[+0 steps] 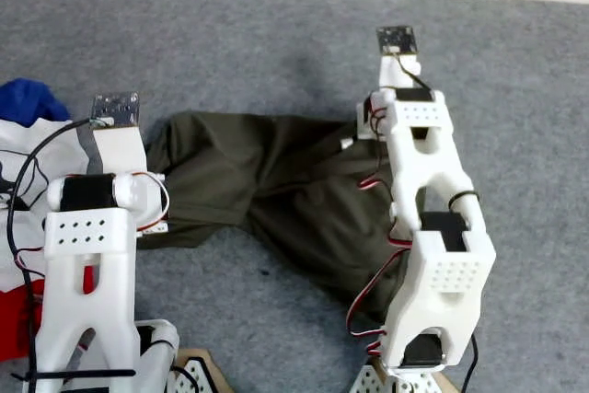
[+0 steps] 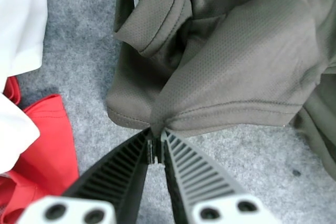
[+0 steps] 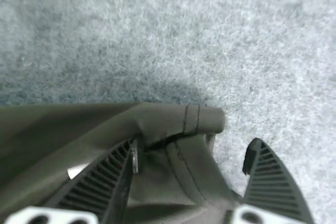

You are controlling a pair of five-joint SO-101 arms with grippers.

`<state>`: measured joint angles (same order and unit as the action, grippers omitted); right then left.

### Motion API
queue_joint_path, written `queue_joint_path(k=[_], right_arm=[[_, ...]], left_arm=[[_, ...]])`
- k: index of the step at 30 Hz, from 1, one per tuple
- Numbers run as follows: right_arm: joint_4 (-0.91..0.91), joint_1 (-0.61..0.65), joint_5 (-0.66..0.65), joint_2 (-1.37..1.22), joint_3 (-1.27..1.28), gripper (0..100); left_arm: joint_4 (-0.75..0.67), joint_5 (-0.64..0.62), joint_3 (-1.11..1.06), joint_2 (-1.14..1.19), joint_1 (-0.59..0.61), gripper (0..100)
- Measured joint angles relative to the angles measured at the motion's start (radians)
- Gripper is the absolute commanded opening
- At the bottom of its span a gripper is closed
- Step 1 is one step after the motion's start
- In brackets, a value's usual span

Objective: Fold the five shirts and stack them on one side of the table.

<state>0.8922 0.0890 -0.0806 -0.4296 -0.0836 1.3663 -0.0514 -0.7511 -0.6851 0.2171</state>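
- At the table's 9 o'clock edge, a blue shirt, a white shirt and a red shirt are lying bunched together, unfolded.
- Your left gripper is pinching shut on the hem of the olive shirt, at the garment's 9 o'clock end.
- The olive shirt is lying crumpled across mid-table between the two arms, not yet flat.
- Your right gripper is sitting with jaws spread, straddling a stitched fold at the shirt's 2 o'clock corner and gripping nothing.
- Step, as I'm reading it: you are spreading the olive shirt ahead of the first fold. Next you are needing the right pinch closed on that fold, then both arms drawing apart to flatten the cloth.
- Writing: dark print is showing on the white shirt but is too small to read. Nothing is legible on the olive one.
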Motion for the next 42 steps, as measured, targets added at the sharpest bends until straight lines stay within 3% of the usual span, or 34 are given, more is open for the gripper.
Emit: queue_joint_path(k=[5, 14, 30, 42], right_arm=[[0.006, 0.0, 0.0, 0.0, -0.012, 29.8], [0.006, -0.011, 0.0, 0.0, -0.014, 10.4], [0.006, -0.057, 0.0, 0.0, -0.015, 2.9], [0.091, -0.098, 0.0, 0.0, -0.147, 0.8]], left_arm=[[-0.051, 0.0, -0.048, 0.0, 0.0, 1], [-0.063, 0.0, -0.074, 0.0, 0.0, 1], [-0.069, 0.0, -0.074, 0.0, 0.0, 1], [-0.227, -0.005, -0.074, 0.0, 0.0, 1]])
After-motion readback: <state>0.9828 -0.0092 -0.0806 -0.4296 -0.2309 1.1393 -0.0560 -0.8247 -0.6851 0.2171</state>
